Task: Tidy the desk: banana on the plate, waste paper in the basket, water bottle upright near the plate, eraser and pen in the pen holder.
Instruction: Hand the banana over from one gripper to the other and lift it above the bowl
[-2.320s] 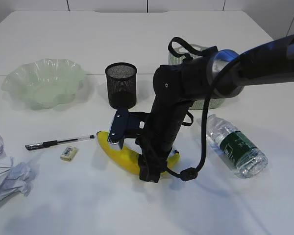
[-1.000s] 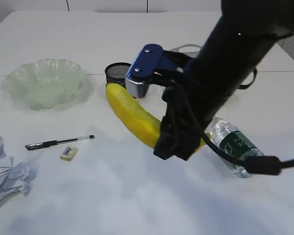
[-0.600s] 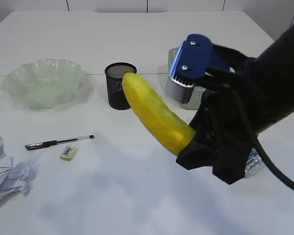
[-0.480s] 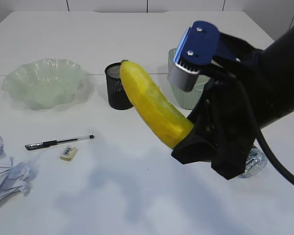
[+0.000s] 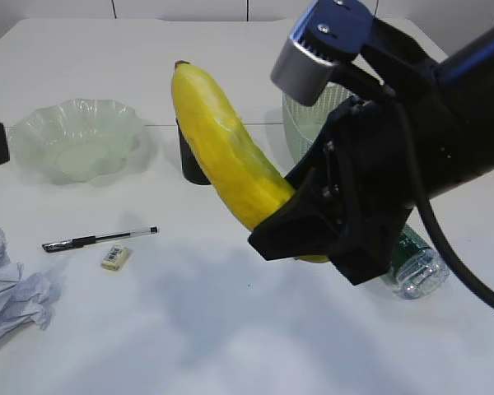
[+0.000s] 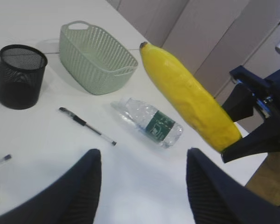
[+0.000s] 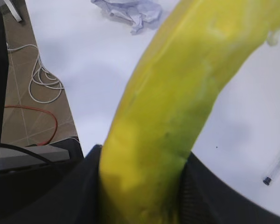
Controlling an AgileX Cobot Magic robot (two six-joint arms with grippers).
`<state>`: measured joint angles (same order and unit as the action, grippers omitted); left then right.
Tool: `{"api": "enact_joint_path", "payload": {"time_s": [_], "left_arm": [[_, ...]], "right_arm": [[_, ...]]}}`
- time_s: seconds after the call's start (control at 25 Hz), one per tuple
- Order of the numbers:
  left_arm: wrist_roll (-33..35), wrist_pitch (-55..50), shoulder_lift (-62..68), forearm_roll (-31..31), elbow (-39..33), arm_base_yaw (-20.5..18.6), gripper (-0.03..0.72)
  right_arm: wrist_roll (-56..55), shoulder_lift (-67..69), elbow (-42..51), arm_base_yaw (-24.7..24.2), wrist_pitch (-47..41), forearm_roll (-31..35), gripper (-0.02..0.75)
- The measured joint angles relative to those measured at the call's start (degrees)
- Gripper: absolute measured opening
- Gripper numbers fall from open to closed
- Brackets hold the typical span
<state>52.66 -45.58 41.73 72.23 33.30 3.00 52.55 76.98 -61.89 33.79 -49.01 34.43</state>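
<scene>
Our big black right arm fills the right side of the exterior view and hides a lot. It covers most of the basket (image 5: 300, 123), so we see only a bit of its green wall. It covers most of the water bottle (image 5: 413, 265) too, and only the bottom end peeks out, lying on the desk (image 5: 230, 329). The banana (image 5: 226, 156) blocks most of the pen holder (image 5: 189, 160), which shows only as a dark strip. The waste paper (image 5: 8, 288) is cut off at the left edge.

Our right gripper (image 7: 140, 172) is clamped on the thick end of the banana, one black finger on each side. The banana is up in the air over the middle of the desk, tilted, with its dark tip pointing up and away. It is not on the plate (image 5: 74, 140), which sits well off to the left.

Our left gripper (image 6: 142, 179) has its two dark fingers spread apart, with nothing between them and nothing touching them. In the exterior view, only a dark bit shows at the far left edge, and we cannot tell what it is.

The left wrist view shows the whole basket, the whole pen holder and the full bottle lying on its side. It shows a pen (image 6: 86, 126) near the bottle that the exterior view does not. The exterior view shows another pen (image 5: 99, 239) next to the eraser (image 5: 115, 257). The right wrist view shows cables (image 7: 39, 88) on the floor beside the desk.
</scene>
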Motion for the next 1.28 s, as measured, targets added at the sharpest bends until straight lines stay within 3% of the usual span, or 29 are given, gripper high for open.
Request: {"api": "enact_joint_path", "payload": {"time_s": [0.2,0.36,0.64,0.76,0.92,1.28], "left_arm": [[14.00,-3.61,5.68,14.50,0.00,0.00,0.414],[19.46,-6.88,9.65,22.33,0.00,0.71,0.414],[29.53,-7.38,16.12,27.66,0.00,7.48,0.415],[33.30,-6.37,19.75,28.57,0.00,10.21,0.449],[34.12,-7.09,26.00,28.87,0.00,10.91,0.529],[35.96,-18.50,36.73,28.87,6.66,11.05,0.550]], "right_arm": [[2.84,0.00,0.00,0.00,0.37,3.95,0.319],[4.69,0.00,0.00,0.00,0.46,6.01,0.319],[5.33,0.00,0.00,0.00,0.91,8.04,0.319],[5.57,0.00,0.00,0.00,1.03,8.07,0.319],[6.39,0.00,0.00,0.00,1.03,8.16,0.319],[7.91,0.00,0.00,0.00,3.29,9.10,0.319]]}}
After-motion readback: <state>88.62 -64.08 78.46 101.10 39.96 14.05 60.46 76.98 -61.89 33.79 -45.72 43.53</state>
